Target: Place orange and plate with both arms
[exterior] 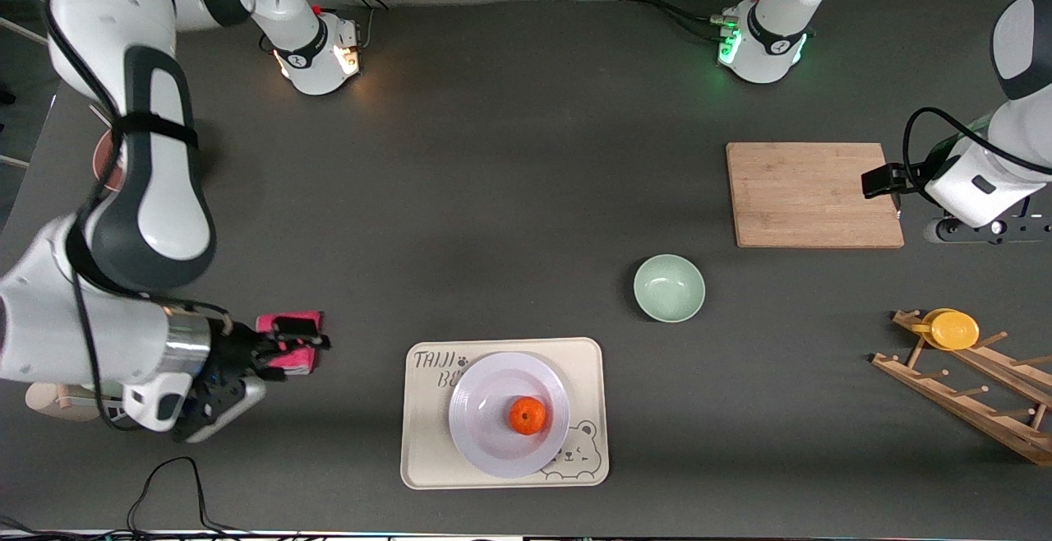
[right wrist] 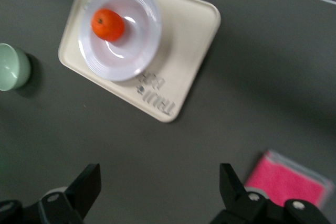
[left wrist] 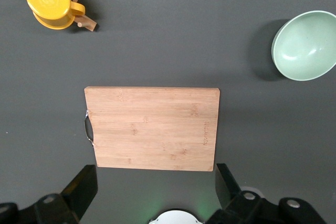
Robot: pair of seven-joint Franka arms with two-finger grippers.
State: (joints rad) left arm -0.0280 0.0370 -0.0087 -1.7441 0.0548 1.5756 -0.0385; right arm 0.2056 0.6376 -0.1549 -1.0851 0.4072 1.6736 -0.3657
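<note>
On the counter [exterior: 509, 196], the cream tray [exterior: 427, 459] carries the plate [exterior: 485, 442], and the orange [exterior: 527, 415] sits in its well. The right pincer [right wrist: 157, 192] hangs released over bare counter beside a pink sponge [right wrist: 286, 182]. The left pincer [left wrist: 155, 192], also released, hangs over the cutting board [left wrist: 152, 129]. Only the left wrist view shows the board's metal handle; the front view shows both arms.

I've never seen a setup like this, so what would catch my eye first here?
Likely the bright orange sitting in the white plate, which rests on a cream tray close to the front camera. The right gripper hangs open over a pink sponge beside the tray; the left gripper, also open, is over a wooden cutting board.
</note>
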